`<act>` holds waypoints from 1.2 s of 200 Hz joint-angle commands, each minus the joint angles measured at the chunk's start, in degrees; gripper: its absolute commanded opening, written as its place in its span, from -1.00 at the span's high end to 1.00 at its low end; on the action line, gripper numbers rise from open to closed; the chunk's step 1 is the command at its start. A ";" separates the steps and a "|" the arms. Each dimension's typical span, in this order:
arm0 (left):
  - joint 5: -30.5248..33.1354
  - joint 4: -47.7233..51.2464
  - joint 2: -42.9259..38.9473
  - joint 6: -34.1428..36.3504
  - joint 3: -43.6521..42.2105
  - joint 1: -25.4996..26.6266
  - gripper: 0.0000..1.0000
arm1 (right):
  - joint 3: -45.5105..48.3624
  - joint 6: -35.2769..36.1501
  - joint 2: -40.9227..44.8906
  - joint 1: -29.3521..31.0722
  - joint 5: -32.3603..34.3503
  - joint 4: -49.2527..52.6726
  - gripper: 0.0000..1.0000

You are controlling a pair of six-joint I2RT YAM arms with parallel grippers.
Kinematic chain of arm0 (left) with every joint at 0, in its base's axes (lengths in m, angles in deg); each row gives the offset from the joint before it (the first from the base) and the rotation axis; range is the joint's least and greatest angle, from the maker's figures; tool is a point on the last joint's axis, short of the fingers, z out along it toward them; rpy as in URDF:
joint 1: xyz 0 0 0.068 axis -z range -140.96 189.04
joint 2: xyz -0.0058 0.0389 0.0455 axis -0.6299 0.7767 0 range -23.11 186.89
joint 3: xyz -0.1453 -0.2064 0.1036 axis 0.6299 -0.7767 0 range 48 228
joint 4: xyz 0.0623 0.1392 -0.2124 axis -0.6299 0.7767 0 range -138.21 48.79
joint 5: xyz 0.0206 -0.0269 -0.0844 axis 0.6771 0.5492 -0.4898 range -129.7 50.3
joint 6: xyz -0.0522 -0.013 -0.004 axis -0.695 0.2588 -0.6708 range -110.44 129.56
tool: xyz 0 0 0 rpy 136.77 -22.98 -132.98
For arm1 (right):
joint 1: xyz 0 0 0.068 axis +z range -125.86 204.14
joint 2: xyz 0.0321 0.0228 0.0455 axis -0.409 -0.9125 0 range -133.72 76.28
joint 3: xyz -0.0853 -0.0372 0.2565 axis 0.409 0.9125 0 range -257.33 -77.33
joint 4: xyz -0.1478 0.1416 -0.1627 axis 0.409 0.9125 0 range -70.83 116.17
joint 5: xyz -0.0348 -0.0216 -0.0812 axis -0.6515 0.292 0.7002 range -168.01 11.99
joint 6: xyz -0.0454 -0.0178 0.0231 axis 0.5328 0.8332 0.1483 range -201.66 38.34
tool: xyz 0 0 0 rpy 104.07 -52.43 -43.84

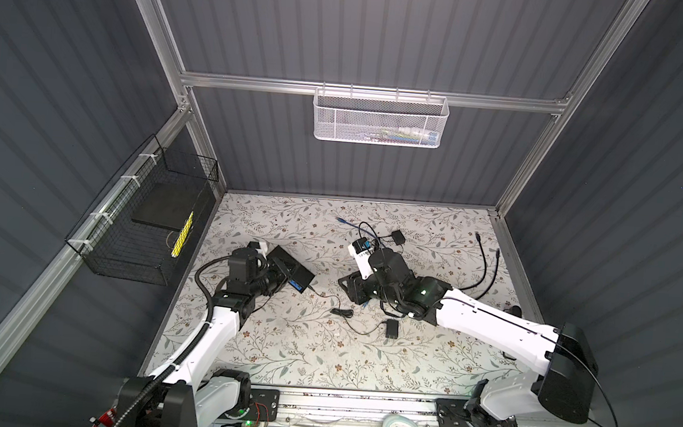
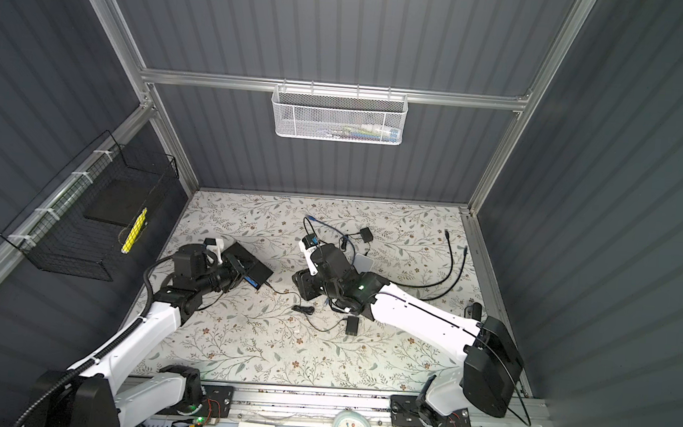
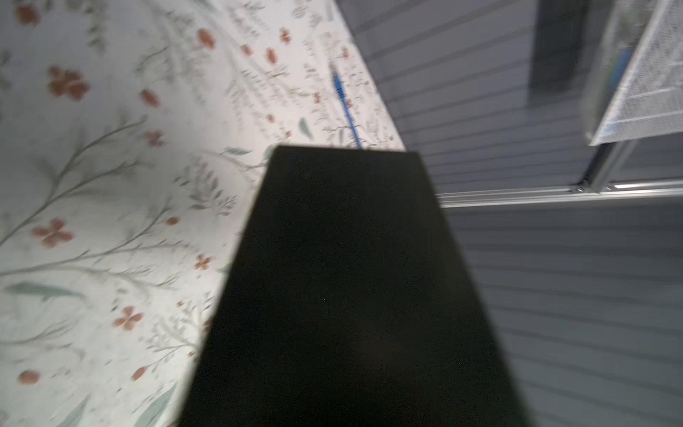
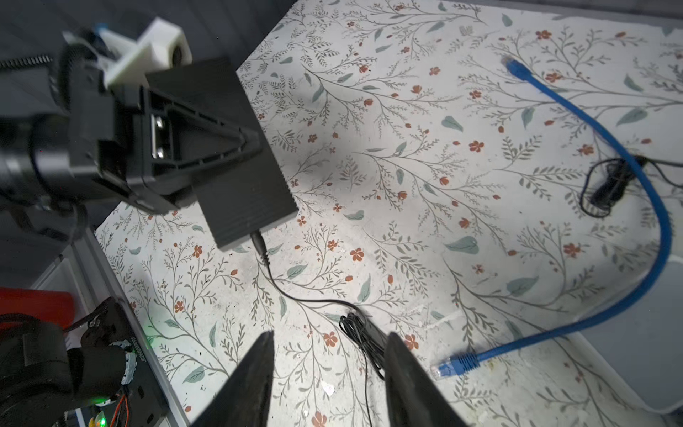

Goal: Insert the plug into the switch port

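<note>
Right wrist view: right gripper [image 4: 329, 336] jaws apart, empty. Left gripper [image 4: 251, 144] clamps switch [image 4: 240, 185]; black plug [image 4: 258, 240] sits at its edge. Risk: cord [image 4: 306, 300] snags, tugging plug loose.

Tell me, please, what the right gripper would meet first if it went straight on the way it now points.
Probably the bundled black cord on the table, lying just ahead of the right gripper's open jaws; depth is unclear.
</note>
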 commanded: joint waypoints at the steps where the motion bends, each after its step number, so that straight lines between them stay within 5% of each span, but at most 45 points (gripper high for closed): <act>1: 2.10 -7.72 1.19 -2.13 -3.64 0.27 1.00 | -0.09 -3.58 -0.98 -1.20 -1.97 5.16 -0.01; 69: 5.04 -14.18 3.83 -1.70 -11.07 0.27 0.72 | -4.13 2.00 -11.74 -1.42 -9.36 6.62 -0.05; 137: 7.74 -27.13 11.46 -4.55 -18.44 0.26 0.50 | -8.35 5.61 -19.35 -1.42 -9.72 5.63 -0.08; 192: 8.50 -25.87 12.57 -4.14 -17.62 0.26 -0.22 | -7.15 -1.94 -18.97 -1.42 -9.84 3.41 -0.13; 212: 9.13 -23.25 11.10 -3.86 -17.05 0.20 -0.29 | -5.96 -4.36 -18.24 -1.42 -10.44 2.02 -0.16; 222: 9.35 -21.73 10.12 -3.76 -16.78 0.18 -0.66 | -6.07 -4.98 -18.09 -1.33 -10.50 2.43 -0.17; 240: 9.73 -17.48 7.45 -3.22 -15.88 0.18 -0.77 | -5.96 -5.10 -17.65 -1.18 -10.54 2.76 -0.17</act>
